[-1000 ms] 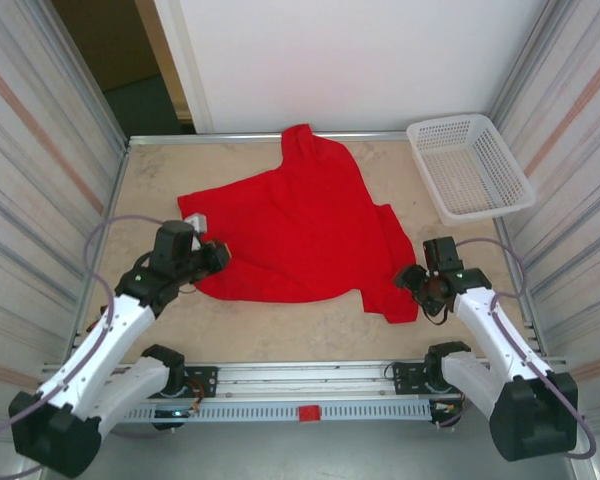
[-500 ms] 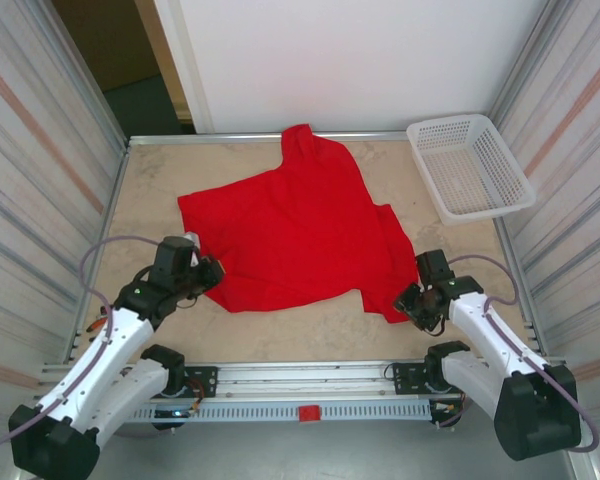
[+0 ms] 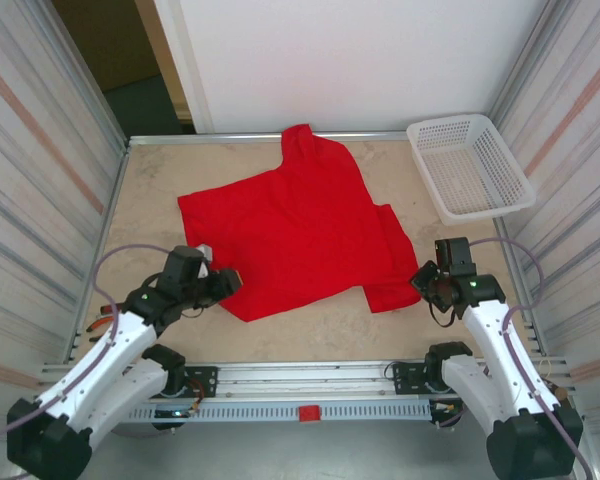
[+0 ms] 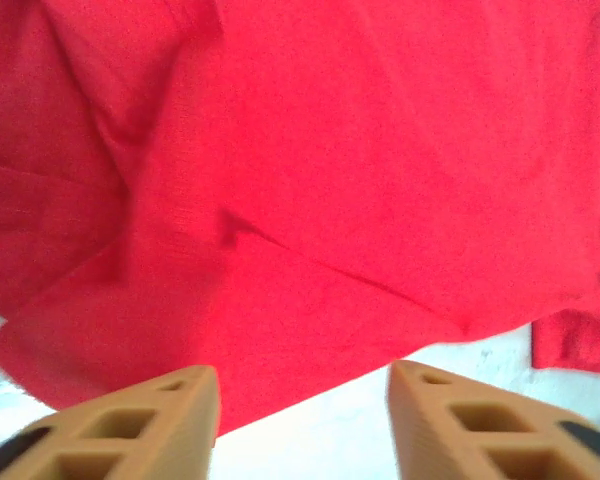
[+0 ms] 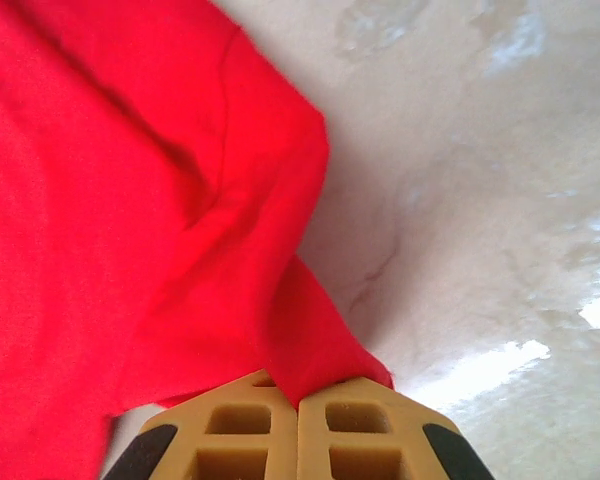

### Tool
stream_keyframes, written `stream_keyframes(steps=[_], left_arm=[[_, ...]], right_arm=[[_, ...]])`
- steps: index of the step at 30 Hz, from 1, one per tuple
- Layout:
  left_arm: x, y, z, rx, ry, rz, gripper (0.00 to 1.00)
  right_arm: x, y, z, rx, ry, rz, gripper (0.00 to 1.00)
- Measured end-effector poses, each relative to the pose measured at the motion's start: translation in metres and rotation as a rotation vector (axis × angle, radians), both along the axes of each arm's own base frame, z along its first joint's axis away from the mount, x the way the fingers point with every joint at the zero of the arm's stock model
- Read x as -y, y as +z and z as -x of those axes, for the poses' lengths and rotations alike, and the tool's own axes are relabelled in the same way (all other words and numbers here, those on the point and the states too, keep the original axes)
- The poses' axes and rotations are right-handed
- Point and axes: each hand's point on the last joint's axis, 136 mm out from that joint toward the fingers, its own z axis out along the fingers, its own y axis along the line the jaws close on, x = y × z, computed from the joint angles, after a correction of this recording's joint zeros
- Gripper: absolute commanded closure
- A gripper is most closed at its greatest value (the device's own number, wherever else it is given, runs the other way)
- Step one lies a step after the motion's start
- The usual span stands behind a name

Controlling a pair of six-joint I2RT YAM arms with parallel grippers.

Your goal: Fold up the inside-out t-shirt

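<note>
The t-shirt (image 3: 295, 235) lies spread across the middle of the counter (image 3: 320, 325). The right end effector (image 5: 298, 395) is clamped on its near right corner. The left end effector (image 4: 302, 385) sits at the near left hem with its jaws apart. It probably needs to catch that corner fully before closing, then both should lift evenly to keep the hem taut.

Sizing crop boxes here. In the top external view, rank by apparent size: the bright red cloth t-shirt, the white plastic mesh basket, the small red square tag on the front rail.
1. bright red cloth t-shirt, largest by far
2. white plastic mesh basket
3. small red square tag, smallest
</note>
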Motion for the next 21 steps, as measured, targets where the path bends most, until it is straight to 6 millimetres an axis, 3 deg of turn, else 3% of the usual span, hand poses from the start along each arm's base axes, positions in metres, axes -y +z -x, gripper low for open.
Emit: stream_keyframes(steps=[4, 9, 14, 21], left_arm=[[0.008, -0.019, 0.007, -0.063, -0.060, -0.050, 0.42], [-0.016, -0.019, 0.007, -0.036, 0.023, -0.150, 0.39], [-0.036, -0.017, 0.008, -0.020, 0.103, -0.210, 0.47], [-0.039, -0.047, 0.013, -0.053, 0.081, -0.252, 0.47]], right_arm=[[0.012, -0.003, 0.004, -0.022, -0.035, 0.019, 1.00], [0.026, -0.004, 0.005, -0.029, -0.073, 0.049, 1.00], [0.035, -0.007, 0.005, -0.048, -0.102, 0.057, 1.00], [0.035, -0.013, 0.002, -0.072, -0.087, 0.059, 1.00]])
